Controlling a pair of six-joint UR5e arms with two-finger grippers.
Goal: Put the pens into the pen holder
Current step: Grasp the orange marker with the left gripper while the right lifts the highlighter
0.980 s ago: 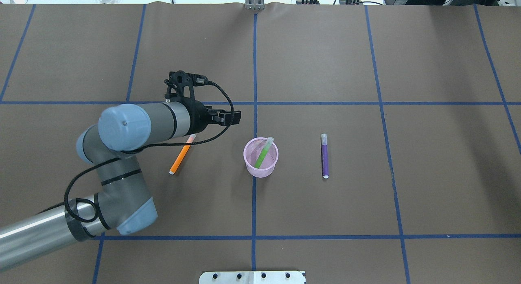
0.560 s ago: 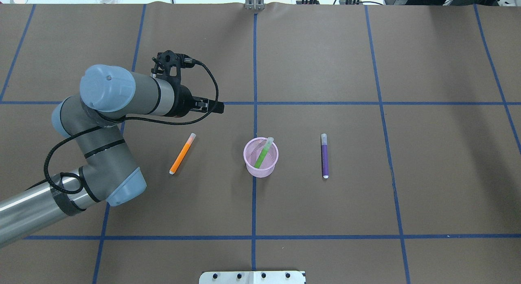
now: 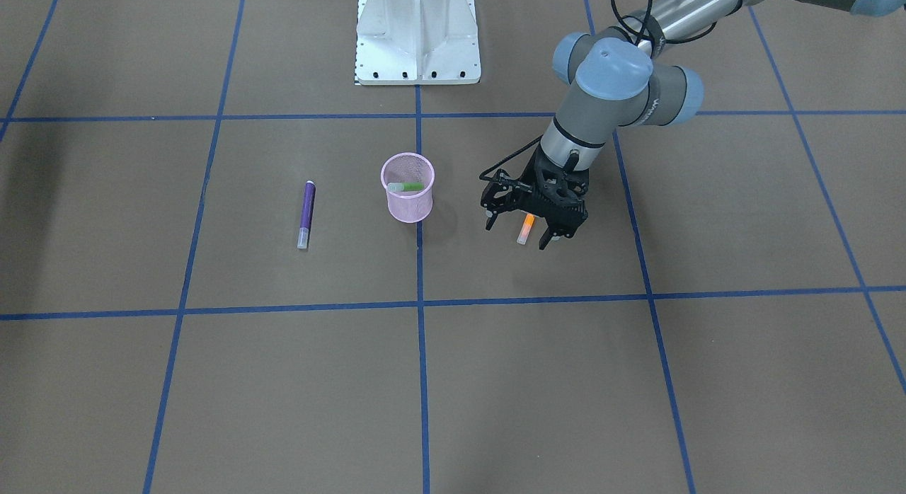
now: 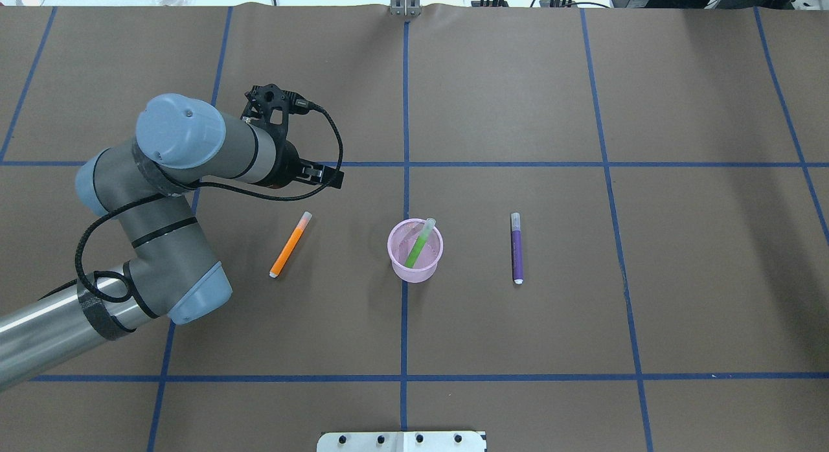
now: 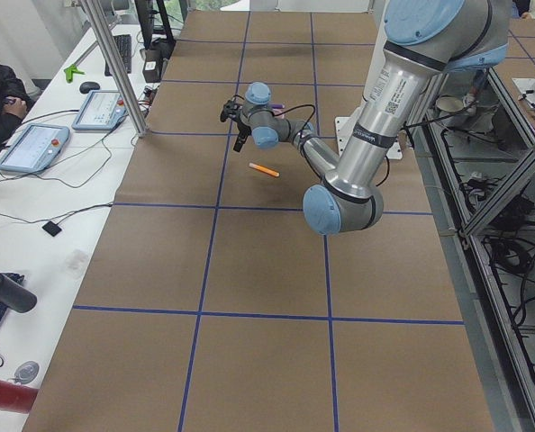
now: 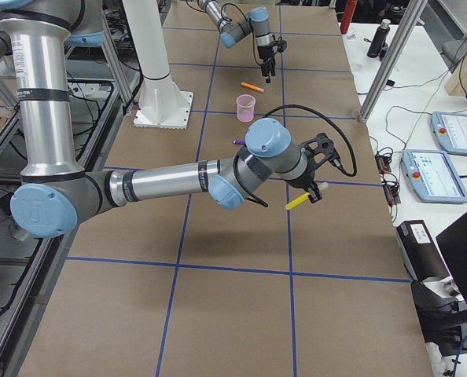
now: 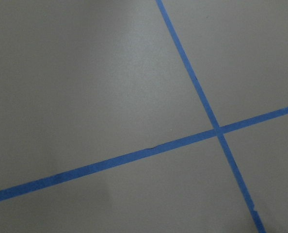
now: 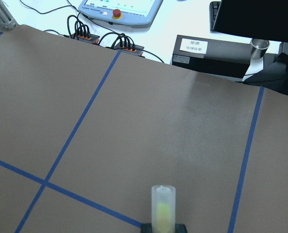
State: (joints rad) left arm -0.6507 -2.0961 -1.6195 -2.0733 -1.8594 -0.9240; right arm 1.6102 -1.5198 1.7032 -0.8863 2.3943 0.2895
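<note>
The pink mesh pen holder stands upright near the table's middle, with the green pen leaning inside it. The orange pen lies to its left and the purple pen to its right. My left gripper is open and empty, raised above the table beyond the orange pen. In the front view its fingers frame the orange pen's end. My right gripper is out of the overhead view. It is shut on the yellow pen and holds it in the air.
The white robot base plate sits at the robot's edge of the table. Blue tape lines grid the brown surface. A black box and cables lie past the table's far edge, and teach pendants rest on the side bench.
My left arm has drawn back to the left, moving its open gripper away from the pen holder. The pens on the table and the holder have not moved.
</note>
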